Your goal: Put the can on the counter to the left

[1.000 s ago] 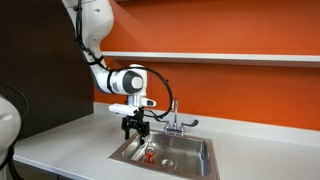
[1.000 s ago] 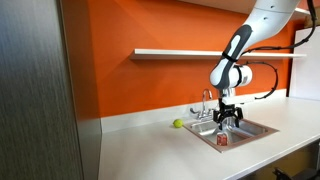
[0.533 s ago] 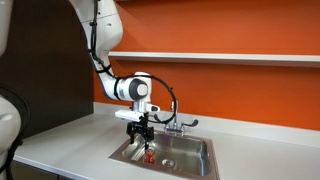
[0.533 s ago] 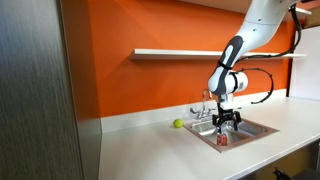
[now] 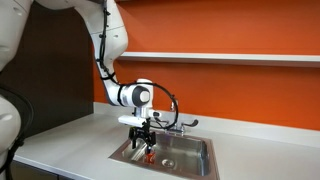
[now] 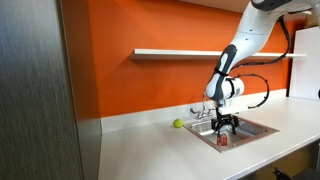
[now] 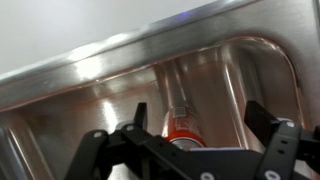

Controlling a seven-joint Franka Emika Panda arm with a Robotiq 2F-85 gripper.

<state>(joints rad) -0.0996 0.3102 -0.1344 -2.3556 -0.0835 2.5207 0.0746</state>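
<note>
Now the gripper (image 5: 145,137) sits lower over the sink (image 5: 190,150) than a second ago, closer to the can (image 5: 148,154), and the arm's upper links have swung across above it. The can stands upright inside the sink, on the basin floor near the wall opposite the faucet (image 5: 174,122), directly beneath the gripper and not touching it. In the wrist view the can (image 7: 181,125) shows between the two spread fingers (image 7: 140,114), which are wide apart and hold nothing. The arm reaches down from above the sink, wrist vertical, gripper pointing straight into the basin. The counter (image 6: 150,150) surrounds the sink.
</note>
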